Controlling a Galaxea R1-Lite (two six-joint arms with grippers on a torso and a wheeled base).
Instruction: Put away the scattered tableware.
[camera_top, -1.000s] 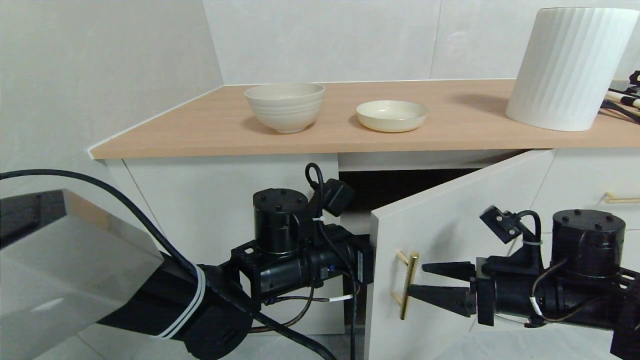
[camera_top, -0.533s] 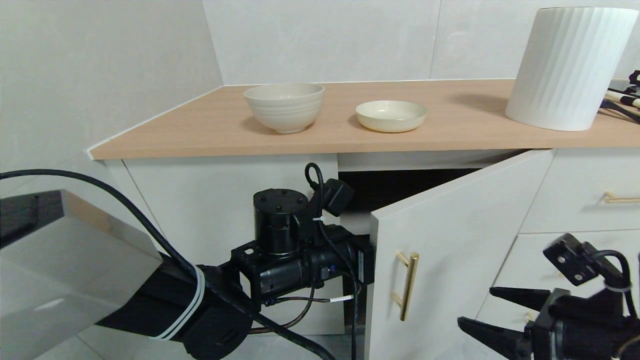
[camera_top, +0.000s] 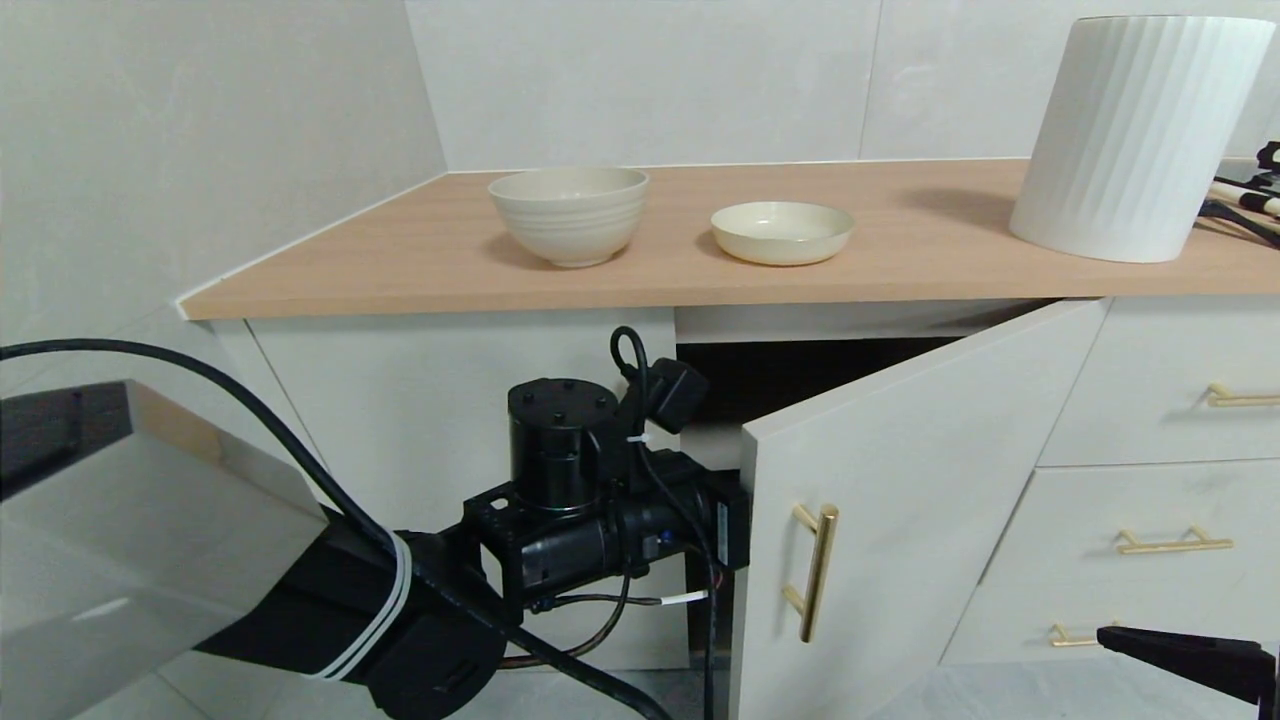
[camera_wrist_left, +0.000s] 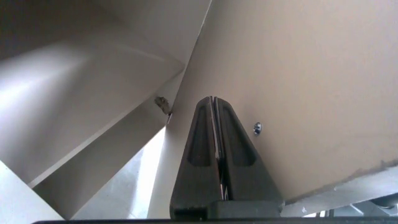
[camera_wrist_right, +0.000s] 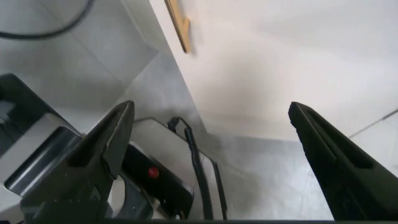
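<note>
While my left claw (camera_wrist_left: 212, 106) sits pinched shut behind the cabinet door (camera_top: 900, 480), my right claw (camera_wrist_right: 209, 107) gapes wide at four o'clock; bowl (camera_top: 568, 212) and dish (camera_top: 782, 231) stand at twelve.

Wooden countertop (camera_top: 900, 262) carries bowl (camera_top: 568, 213), shallow dish (camera_top: 782, 231), ribbed white container (camera_top: 1135, 135).

White ribbed canister (camera_top: 1135, 140) upright at counter (camera_top: 400, 270) right end; dark-handled utensils (camera_top: 1243, 205) just beside; gold-handled drawers (camera_top: 1150, 395) under counter.
</note>
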